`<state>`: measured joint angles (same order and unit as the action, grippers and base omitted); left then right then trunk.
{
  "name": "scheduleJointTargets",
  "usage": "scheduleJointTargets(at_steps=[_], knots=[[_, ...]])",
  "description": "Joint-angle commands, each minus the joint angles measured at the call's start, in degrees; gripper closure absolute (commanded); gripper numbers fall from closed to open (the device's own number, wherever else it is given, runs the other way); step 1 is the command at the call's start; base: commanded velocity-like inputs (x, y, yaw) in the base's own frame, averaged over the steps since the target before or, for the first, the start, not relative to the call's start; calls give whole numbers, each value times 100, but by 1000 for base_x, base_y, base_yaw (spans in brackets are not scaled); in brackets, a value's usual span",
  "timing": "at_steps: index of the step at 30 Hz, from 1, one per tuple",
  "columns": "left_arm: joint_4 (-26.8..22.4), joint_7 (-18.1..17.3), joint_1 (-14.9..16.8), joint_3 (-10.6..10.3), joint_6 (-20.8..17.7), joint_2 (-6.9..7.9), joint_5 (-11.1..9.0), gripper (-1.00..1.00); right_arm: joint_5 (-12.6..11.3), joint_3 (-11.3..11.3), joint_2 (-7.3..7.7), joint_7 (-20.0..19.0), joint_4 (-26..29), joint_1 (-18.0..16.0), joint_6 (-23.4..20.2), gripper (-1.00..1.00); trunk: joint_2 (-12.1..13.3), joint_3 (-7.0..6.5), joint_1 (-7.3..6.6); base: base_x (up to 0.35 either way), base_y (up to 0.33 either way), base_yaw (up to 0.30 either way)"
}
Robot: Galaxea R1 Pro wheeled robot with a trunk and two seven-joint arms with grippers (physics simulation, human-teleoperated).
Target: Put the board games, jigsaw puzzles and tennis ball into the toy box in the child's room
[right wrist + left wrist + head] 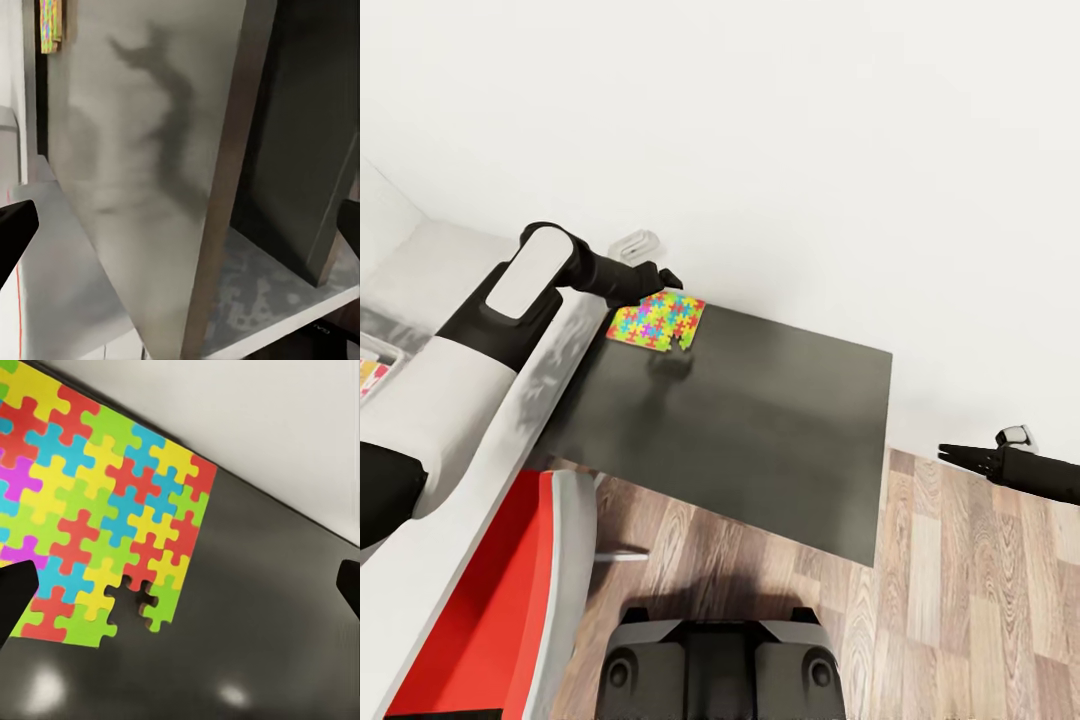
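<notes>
The jigsaw puzzle (657,321) lay flat on the dark tabletop (760,420) left of frame centre, just below the left tool (665,279), fingers spread; pinching its notched edge would likely beat pressing down, the right tool (950,454) idling lower right, state unclear.

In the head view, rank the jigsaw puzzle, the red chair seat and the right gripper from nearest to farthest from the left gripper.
1. jigsaw puzzle: just beside the left gripper, on the dark table section.
2. red chair seat: lower left, by the robot's base.
3. right gripper: far right, over the wood floor.
</notes>
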<state>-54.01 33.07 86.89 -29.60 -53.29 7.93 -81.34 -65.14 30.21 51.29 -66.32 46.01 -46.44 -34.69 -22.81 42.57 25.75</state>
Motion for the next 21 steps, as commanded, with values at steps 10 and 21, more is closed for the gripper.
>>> scheduleJointTargets(at_steps=[10, 21], knots=[[1, 83, -11, -26, -22, 1, -77, -100, -76, 32, 56, -3, -57, -12, -52, -100, -11, 102, 3, 0, 0, 0], [-2, 92, -19, -27, -32, -13, -86, -100, -85, 29, 76, -3, -78, -12, -54, -100, -11, 204, 3, 0, 0, 0]])
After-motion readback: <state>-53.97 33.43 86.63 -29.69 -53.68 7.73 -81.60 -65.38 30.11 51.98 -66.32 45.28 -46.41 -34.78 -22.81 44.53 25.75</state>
